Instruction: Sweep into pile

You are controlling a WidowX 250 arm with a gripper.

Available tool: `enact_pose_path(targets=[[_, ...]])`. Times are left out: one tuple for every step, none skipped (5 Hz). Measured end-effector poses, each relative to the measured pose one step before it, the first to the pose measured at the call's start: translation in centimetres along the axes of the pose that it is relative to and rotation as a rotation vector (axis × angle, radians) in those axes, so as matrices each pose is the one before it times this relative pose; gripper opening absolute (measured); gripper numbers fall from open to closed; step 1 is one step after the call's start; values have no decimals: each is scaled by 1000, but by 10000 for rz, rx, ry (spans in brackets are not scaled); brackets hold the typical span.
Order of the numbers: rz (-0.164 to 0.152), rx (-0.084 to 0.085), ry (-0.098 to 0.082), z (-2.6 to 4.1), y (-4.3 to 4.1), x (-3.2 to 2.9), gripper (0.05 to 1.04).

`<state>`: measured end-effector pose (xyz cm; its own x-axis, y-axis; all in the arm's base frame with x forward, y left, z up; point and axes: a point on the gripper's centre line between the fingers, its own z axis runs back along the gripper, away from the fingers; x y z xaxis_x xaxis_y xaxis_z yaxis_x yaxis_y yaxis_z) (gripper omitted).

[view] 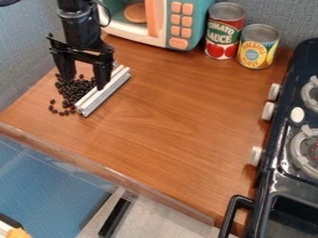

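The small, round, dark brown beans (pixel 73 90) sit on the brown wooden counter (pixel 168 111), near the grey wall. Lots of them are bunched up together, and a few lie loose at the edge of the bunch, on the side nearer the front. Just beside them is a long, straight, silvery metal bar (pixel 102 93) with grooves, lying at a slant.

The black two-finger end effector (pixel 85 82) hangs down over the beans. Its fingers are wide apart, and I can't see it pinching anything. One finger is right by the bar, but I can't tell if they touch.

At the back there is a teal and white toy microwave (pixel 202 16) with peach buttons and a peach handle. Inside it is a round, peach-brown plate (pixel 135 13). Next to it stands a red and green tin can (pixel 224 31) with tomatoes on it, and then a shorter yellow and blue tin can (pixel 258 46). Both stand up straight with flat silver tops, so I can't see what's in them. Along the side is a black toy stove (pixel 282 160) with white knobs and grey burner rings.
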<state>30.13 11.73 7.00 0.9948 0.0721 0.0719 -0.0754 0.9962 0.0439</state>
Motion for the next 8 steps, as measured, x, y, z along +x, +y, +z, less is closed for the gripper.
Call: enact_pose_path(targets=[[-575,-230,-354,-1008,695,527,1000],[-250,-61,-384,-180,317,484,1000],[145,-205,1,-1935,-105,201,1000],[196,18,264,-1518,32,-240,1000],[-16,19,217,-1182,-447,83,1000],[12,95,8,-295,-13,387,1000],[22,70,45,-56,-125,19,1000],[-14,-49,16,1,-298,113,1000]])
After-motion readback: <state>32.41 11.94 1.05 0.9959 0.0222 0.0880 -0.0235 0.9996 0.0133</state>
